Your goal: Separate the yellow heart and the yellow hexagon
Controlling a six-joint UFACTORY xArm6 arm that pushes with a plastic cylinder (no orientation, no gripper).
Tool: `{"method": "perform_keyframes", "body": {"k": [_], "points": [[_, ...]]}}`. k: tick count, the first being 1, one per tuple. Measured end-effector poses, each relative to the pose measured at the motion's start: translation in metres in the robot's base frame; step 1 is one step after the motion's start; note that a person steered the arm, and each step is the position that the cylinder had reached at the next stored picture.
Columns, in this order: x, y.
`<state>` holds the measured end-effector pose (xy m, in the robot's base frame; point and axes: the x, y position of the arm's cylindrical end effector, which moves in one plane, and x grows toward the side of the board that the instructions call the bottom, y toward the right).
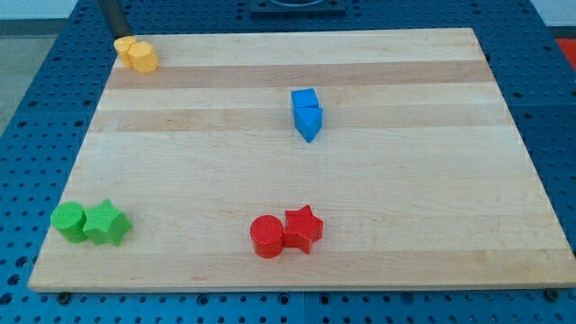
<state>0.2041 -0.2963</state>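
Two yellow blocks sit touching at the board's top-left corner: the one on the left (124, 46) and the one on the right (143, 58). The left one is the heart and the right one the hexagon. My tip (120, 33) stands just above the left yellow block at the view's top, touching or nearly touching it. The dark rod rises out of the top edge.
A blue cube (304, 100) touches a blue triangular block (310, 122) right of centre. A green cylinder (68, 220) touches a green star (106, 223) at bottom left. A red cylinder (267, 237) touches a red star (302, 229) at bottom centre. The wooden board (405, 198) lies on a blue perforated table.
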Motion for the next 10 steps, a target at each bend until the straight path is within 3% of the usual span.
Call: {"method": "perform_keyframes", "body": {"k": [5, 10], "points": [[0.031, 0.041], [0.065, 0.028]]}}
